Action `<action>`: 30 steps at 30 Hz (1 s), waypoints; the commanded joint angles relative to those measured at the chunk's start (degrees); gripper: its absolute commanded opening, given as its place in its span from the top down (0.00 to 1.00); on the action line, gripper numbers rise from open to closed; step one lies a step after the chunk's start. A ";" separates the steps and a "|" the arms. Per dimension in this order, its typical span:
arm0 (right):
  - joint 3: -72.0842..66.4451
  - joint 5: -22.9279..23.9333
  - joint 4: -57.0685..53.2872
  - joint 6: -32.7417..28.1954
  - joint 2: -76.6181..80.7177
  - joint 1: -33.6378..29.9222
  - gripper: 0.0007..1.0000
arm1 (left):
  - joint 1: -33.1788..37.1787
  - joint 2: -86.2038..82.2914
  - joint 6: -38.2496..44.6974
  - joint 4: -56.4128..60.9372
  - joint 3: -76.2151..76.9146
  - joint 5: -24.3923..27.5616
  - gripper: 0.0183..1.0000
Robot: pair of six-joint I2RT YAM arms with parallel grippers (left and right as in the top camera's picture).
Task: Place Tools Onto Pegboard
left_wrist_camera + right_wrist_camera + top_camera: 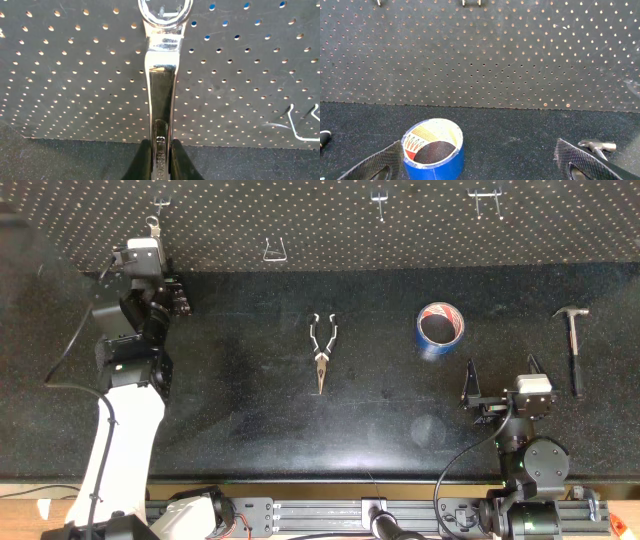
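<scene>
Closest to the left wrist camera, the left end effector (161, 150) is pinching the shank of a wrench (161, 95), one finger pressed to each side. The wrench stands upright ahead of the fingers, in front of the pegboard (75, 75). A metal peg (161, 7) shows inside its ring end. A wire hook (302, 127) hangs on the board off to one side of this end effector. The black surface (60, 160) meets the foot of the board just behind the fingers.

Right wrist view: the right end effector (477, 147) is spread wide with nothing between its fingers. A blue tape roll (434, 150) stands on the surface just ahead, nearer one finger. The head of a hammer (597, 146) lies just beyond the other finger.

Top view adds the layout. The left arm (125, 370) is stretched out to the pegboard, its wrist near the board. The right arm (535, 460) is folded back near its base, its end effector short of the tape roll. Pliers (322, 350) lie between the two end effectors, handles toward the board, touching nothing. The hammer lies outboard of the right end effector, head toward the board. Further hooks (486, 200) are mounted on the board well beyond the right end effector.
</scene>
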 commanded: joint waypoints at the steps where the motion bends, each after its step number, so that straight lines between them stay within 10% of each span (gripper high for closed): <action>1: -0.15 0.26 -0.28 -0.59 -0.39 0.28 0.02 | -0.22 -3.76 -0.61 -0.81 1.53 -0.83 0.99; 30: -0.15 0.26 -0.28 -0.59 -0.39 0.28 0.02 | -0.26 -3.28 -0.66 -6.38 1.53 -2.51 0.99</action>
